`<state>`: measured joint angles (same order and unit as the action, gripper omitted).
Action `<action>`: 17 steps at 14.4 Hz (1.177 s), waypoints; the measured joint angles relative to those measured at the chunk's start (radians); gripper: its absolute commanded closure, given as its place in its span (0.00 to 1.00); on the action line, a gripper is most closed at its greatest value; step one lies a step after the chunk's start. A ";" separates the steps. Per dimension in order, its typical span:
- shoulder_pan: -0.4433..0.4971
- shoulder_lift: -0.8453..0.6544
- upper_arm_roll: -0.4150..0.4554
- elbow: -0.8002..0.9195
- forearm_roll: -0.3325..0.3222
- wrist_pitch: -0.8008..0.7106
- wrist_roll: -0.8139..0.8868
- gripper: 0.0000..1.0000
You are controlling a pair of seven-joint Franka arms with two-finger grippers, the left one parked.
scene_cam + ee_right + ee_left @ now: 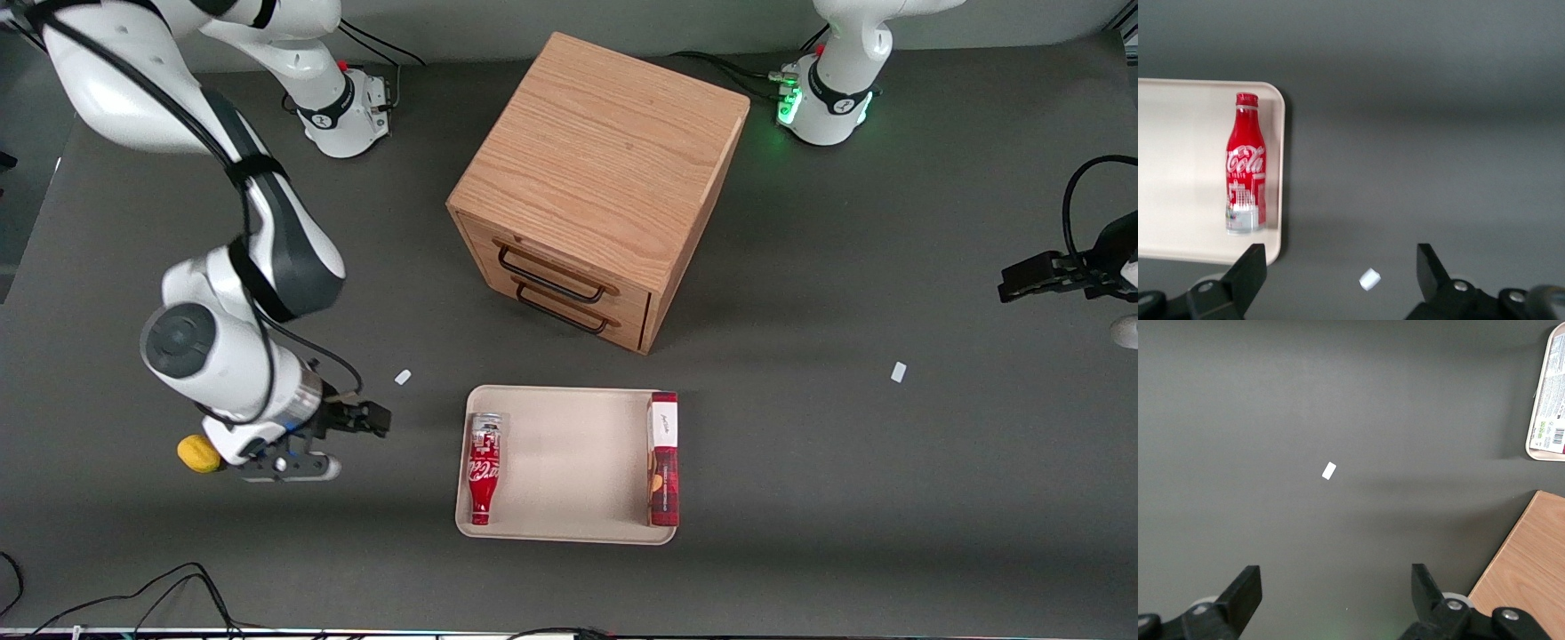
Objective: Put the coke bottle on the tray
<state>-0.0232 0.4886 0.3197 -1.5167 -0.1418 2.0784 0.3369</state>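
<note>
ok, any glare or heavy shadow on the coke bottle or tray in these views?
Front view: even light, soft shadow beside the drawer cabinet; coke bottle lying in the tray reads cleanly; open claw clear of it. Right wrist view: mild washout on the tray, logo on the coke bottle legible.

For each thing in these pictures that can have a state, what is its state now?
coke bottle: lying on its side in the tray, along the edge toward the working arm.
tray: flat on the table, holding the bottle and the snack box.
snack box: on its edge in the tray.
cabinet: both drawers closed.
gripper: open, empty, over the table beside the tray.
yellow object: on the table, partly hidden by the arm.
</note>
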 measured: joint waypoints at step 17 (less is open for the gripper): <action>-0.004 -0.789 -0.220 -0.501 0.183 -0.326 -0.207 0.00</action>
<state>-0.0272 -0.3004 0.0997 -2.0175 0.0414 1.7522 0.1295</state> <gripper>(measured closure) 0.000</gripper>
